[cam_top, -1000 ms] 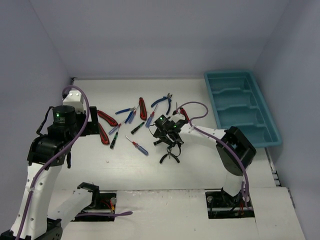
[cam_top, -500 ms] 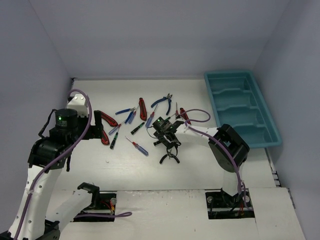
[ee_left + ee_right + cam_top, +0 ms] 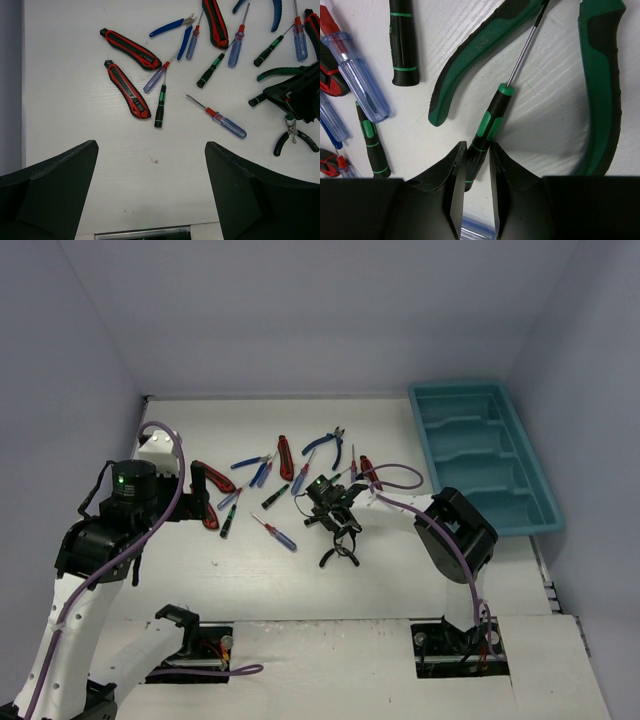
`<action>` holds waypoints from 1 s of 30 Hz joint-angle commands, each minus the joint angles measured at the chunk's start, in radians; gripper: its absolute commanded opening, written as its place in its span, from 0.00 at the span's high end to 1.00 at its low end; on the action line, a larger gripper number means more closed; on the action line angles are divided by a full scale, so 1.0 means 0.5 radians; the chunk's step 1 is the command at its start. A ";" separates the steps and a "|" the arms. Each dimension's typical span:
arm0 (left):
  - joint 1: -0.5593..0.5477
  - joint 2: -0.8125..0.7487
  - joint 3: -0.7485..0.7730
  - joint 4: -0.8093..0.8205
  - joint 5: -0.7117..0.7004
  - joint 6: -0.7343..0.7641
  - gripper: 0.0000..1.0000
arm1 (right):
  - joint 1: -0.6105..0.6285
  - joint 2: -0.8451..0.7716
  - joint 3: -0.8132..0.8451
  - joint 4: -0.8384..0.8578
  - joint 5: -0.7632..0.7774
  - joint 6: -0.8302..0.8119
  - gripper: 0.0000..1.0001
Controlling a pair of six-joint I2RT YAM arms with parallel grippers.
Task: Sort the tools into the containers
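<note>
the right gripper is pinched narrow on the handle of a black-and-green screwdriver. its fingers press against either side of the grip, and the bare shaft runs away across one arm of the green-handled pliers. whether the screwdriver is off the white table i cannot tell from so close. the left gripper hangs spread wide above the table, gripping no tool. below it lie two red-black utility knives side by side, a clear blue-handled screwdriver, and a small pair of dark pliers near the right arm. the tools sit in a loose cluster mid-table, well apart from the teal tray, which stands along the far right side.
</note>
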 commanded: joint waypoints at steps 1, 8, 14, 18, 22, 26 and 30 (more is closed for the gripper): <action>-0.009 -0.028 -0.001 0.067 -0.044 0.031 0.15 | 0.010 0.056 -0.112 -0.159 -0.054 0.063 0.80; -0.007 -0.089 -0.027 0.069 -0.050 -0.004 0.15 | -0.007 0.134 -0.034 -0.378 -0.144 0.055 0.64; -0.007 -0.164 -0.064 0.067 -0.067 -0.061 0.15 | -0.099 0.225 0.087 -0.576 -0.199 0.024 0.63; -0.007 -0.227 -0.087 0.064 -0.066 -0.089 0.15 | -0.145 0.279 0.168 -0.760 -0.196 -0.029 0.67; -0.007 -0.279 -0.093 0.064 -0.084 -0.106 0.15 | -0.156 0.321 0.221 -0.867 -0.215 -0.099 0.76; -0.007 -0.308 -0.101 0.066 -0.099 -0.104 0.15 | -0.148 0.324 0.206 -0.898 -0.258 -0.120 0.91; -0.004 -0.311 -0.098 0.067 -0.121 -0.092 0.15 | -0.125 0.221 0.223 -0.940 -0.228 -0.149 1.00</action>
